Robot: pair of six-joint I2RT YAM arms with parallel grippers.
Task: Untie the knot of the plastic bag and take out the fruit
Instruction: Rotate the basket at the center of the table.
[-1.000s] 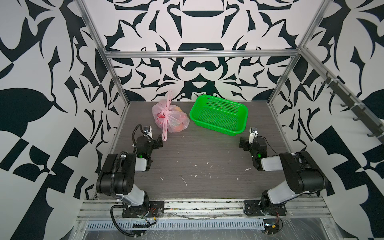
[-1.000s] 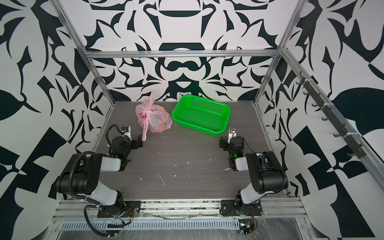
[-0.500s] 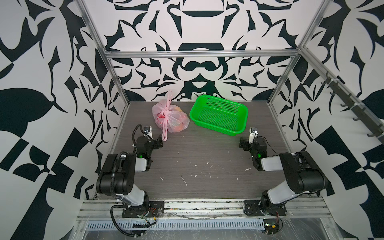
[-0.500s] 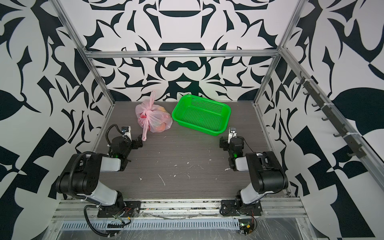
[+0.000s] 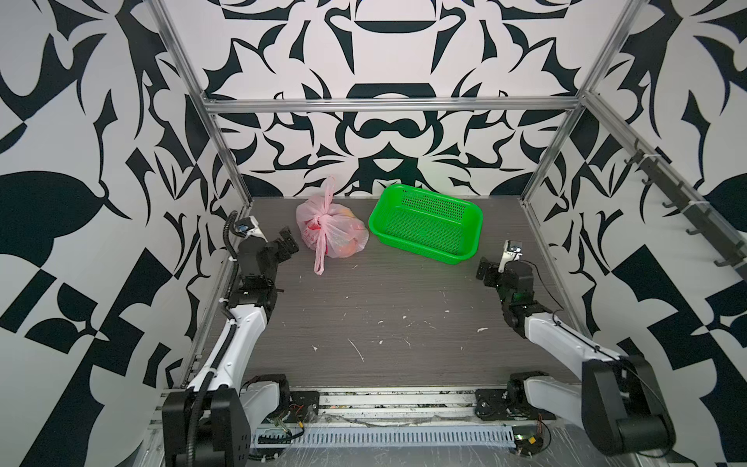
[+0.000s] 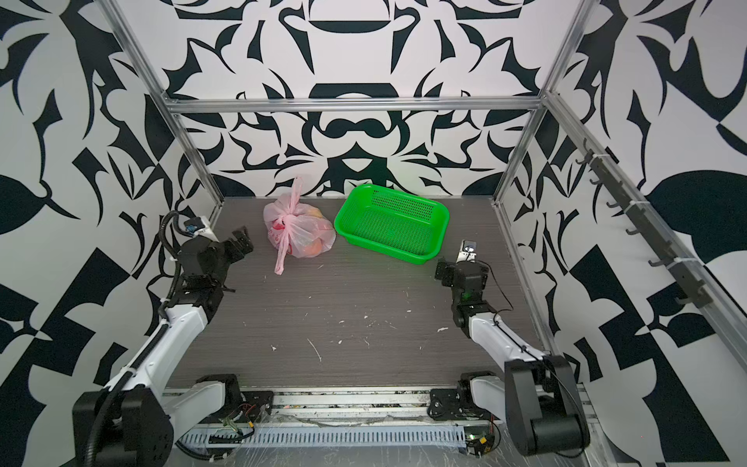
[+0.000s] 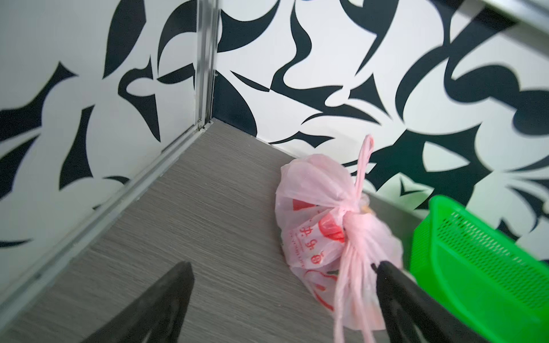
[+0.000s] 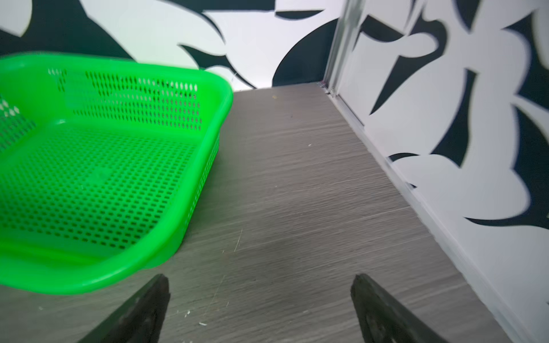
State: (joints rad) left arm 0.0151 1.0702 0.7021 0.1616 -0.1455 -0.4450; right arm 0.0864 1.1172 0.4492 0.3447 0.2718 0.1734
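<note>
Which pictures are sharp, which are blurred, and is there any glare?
In both top views: sharp, evenly lit, no glare, frame bars splayed by the lens. Left wrist view: plastic bag fairly clear, black fingers soft. Right wrist view: green basket and side wall smeared.

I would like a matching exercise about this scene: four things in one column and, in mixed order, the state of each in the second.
Column A
1 plastic bag
2 green basket
3 left gripper
4 right gripper

Column B
a open, near the basket
b knotted shut
c open, beside the bag
d nothing inside it

Pairs: 1-b, 2-d, 3-c, 4-a
</note>
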